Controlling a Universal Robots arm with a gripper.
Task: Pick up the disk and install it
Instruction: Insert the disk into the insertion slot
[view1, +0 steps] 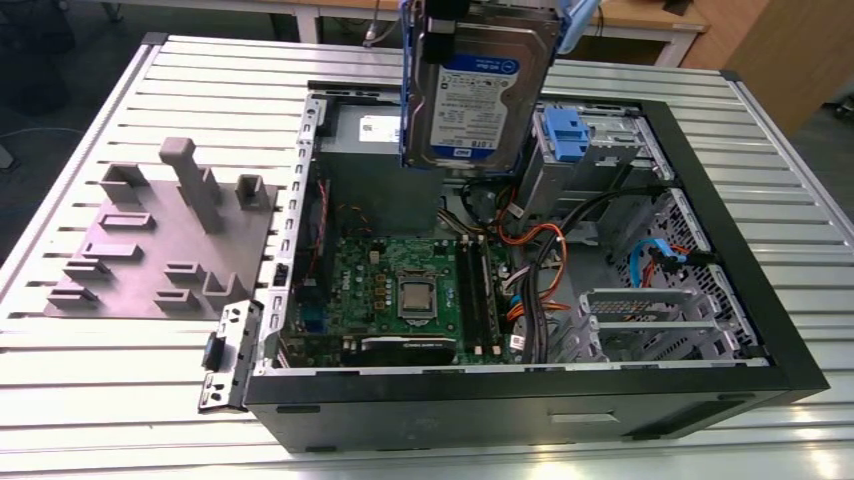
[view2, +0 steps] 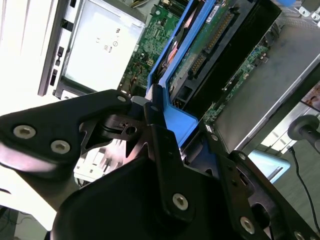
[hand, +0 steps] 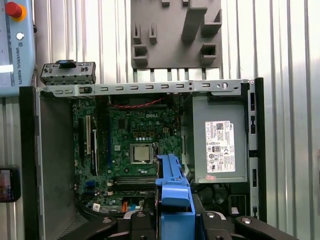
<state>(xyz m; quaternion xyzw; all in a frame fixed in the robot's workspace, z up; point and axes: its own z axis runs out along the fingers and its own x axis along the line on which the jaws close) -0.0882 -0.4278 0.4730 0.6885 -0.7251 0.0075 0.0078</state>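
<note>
The claw (view2: 165, 117) clamps the disk (view1: 474, 100) by its blue carrier rails (view2: 175, 127) over the open computer case (view1: 534, 390); the disk looks stiff, weighty and shock-fragile, so the rails seem the safest hold.

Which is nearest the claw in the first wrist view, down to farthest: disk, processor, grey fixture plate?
1. disk, clamped in the claw.
2. processor, on the motherboard inside the case.
3. grey fixture plate, on the table outside the case.
</note>
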